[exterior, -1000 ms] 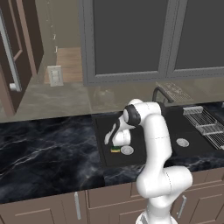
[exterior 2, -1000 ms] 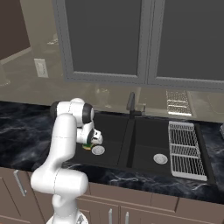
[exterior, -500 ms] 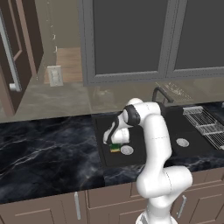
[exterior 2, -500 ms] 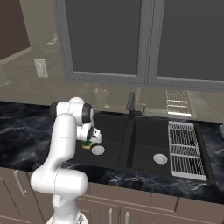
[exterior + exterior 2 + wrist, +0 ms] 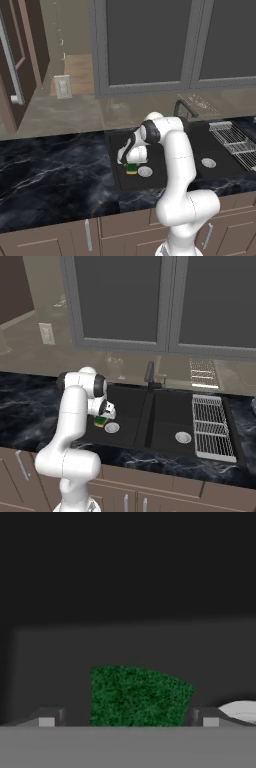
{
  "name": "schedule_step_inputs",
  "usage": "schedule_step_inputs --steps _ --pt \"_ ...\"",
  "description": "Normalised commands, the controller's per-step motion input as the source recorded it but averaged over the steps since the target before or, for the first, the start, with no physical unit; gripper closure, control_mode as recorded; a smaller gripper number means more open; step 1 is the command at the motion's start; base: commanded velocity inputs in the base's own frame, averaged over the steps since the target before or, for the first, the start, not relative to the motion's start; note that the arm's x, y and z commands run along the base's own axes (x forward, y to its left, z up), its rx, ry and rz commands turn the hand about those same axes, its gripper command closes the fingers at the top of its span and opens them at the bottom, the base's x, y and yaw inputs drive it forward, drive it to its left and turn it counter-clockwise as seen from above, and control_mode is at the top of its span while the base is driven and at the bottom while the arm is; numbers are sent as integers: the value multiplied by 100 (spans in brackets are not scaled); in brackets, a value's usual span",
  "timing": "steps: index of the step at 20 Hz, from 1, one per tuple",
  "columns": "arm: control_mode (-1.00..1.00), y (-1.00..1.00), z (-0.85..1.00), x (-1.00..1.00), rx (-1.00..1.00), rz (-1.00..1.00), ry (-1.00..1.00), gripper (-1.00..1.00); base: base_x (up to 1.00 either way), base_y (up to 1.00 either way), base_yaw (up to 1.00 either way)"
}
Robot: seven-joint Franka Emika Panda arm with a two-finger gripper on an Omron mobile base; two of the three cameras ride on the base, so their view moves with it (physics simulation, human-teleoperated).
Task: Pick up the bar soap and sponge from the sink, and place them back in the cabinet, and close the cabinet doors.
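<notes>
Hovering end effector [image 5: 128, 719], fingers apart, straddling rough green sponge [image 5: 137, 696] | sponge lies on matte black sink [image 5: 160, 175] floor, left basin, round silver drain [image 5: 145, 171] at its 3 o'clock | veined black marble counter [image 5: 55, 180], grey-framed dark cabinet doors behind.

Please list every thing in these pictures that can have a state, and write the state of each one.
sponge: lying green side up on the sink floor, between the fingers, not gripped.
gripper: open, low in the left basin over the sponge.
sink: no water showing; a round drain in each basin.
cabinet door: swung open, at the left.
drying rack: lying flat beside the right basin.
</notes>
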Motion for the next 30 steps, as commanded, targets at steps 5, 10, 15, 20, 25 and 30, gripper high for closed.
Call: schedule_step_inputs --steps 5,10,15,20,25,30 --pt "-100 0 -18 0 0 0 0 -100 0 0 0" --pt "-100 0 -27 0 0 0 0 -100 0 0 0" --pt "-100 0 -27 0 0 0 0 -100 0 0 0" --pt "-100 0 -21 0 0 0 0 100 0 0 0" --pt "-100 0 0 0 0 0 1 100 0 0 0" --pt "-100 0 1 0 0 0 0 100 0 0 0"
